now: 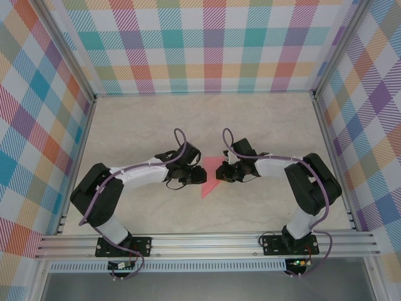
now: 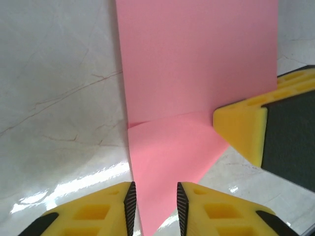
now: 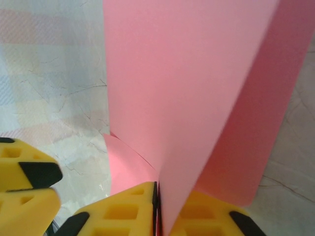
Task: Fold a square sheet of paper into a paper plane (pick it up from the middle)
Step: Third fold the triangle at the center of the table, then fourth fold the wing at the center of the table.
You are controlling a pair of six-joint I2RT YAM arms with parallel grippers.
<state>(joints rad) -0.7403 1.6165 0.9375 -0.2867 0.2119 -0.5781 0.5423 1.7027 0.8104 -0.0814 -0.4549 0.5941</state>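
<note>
The salmon-pink sheet of paper [image 1: 208,174] lies mid-table between my two grippers, creased into a pointed shape. In the left wrist view the paper [image 2: 197,64] is partly raised with a diagonal fold. Its narrow tip runs under my left gripper [image 2: 155,196], whose jaws stand apart around it without pinching. One yellow finger [image 2: 243,130] of the right gripper rests on the paper's right edge. In the right wrist view my right gripper [image 3: 157,189] is shut on a raised flap of the paper [image 3: 187,88], which stands up from the jaws. From above, the left gripper [image 1: 188,176] and right gripper [image 1: 220,173] face each other.
The pale marble-look table top [image 1: 138,125] is boxed in by checkered walls [image 1: 207,44] at the back and both sides. An aluminium rail [image 1: 207,241] runs along the near edge by the arm bases. The left gripper's yellow finger [image 3: 24,182] sits low at the left of the right wrist view.
</note>
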